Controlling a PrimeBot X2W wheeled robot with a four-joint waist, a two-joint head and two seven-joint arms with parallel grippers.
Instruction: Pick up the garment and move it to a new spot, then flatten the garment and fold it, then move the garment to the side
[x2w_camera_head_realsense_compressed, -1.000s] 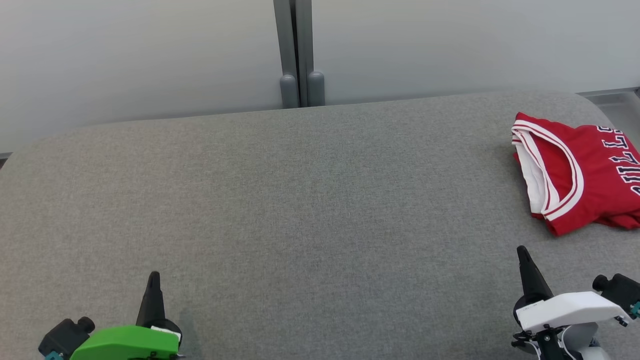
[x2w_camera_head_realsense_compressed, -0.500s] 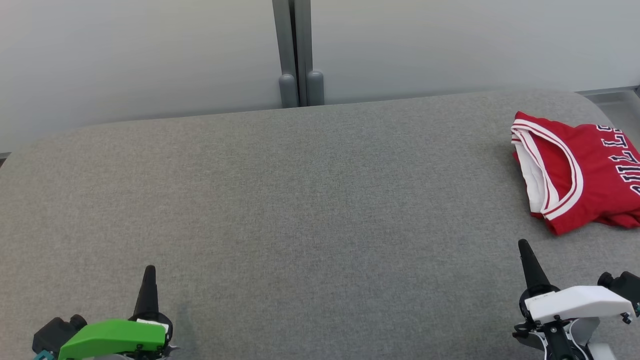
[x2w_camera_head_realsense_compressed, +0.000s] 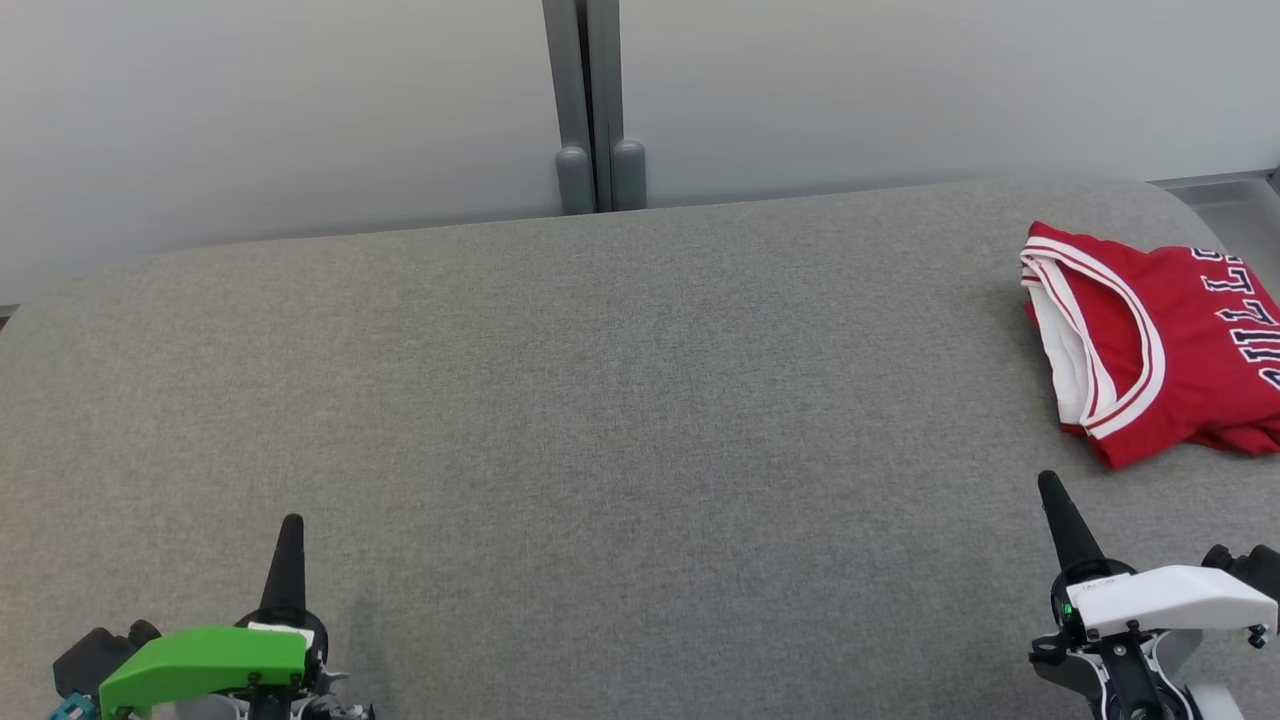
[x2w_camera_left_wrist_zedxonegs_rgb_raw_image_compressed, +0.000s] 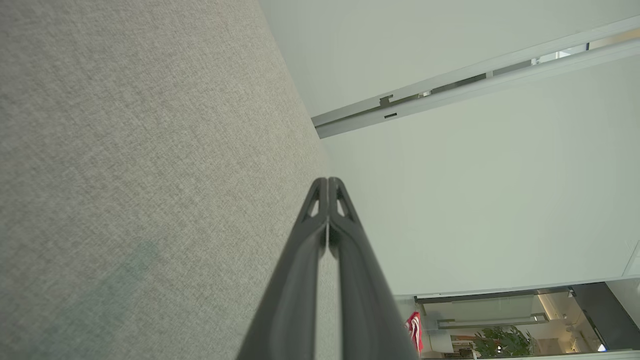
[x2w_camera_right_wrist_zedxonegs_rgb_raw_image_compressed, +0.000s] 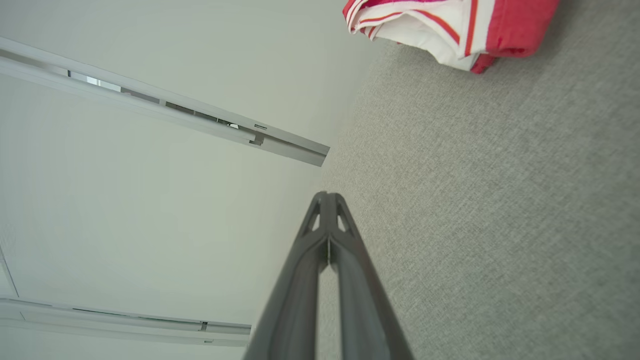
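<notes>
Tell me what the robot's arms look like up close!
The left end effector wears a bright green cover; the right end effector wears a white one with a tiny green light. Both have long, dark, pointed fingers with small triangular holes near the tips.

A: Cut off by the right picture edge in the head view: red garment (x2w_camera_head_realsense_compressed: 1150, 340), at the far right corner of the grey cushion (x2w_camera_head_realsense_compressed: 600, 420). Lettering (x2w_camera_head_realsense_compressed: 1248, 322) only partly readable.
B: Clipped again by the top edge in the right wrist view. Lower folds hidden under the top layer.
A: Left gripper (x2w_camera_head_realsense_compressed: 291, 525) and right gripper (x2w_camera_head_realsense_compressed: 1048, 482), bodies clipped at the bottom edge.
B: Small red shape (x2w_camera_left_wrist_zedxonegs_rgb_raw_image_compressed: 414, 330) far off in the left wrist view, too small to tell.
</notes>
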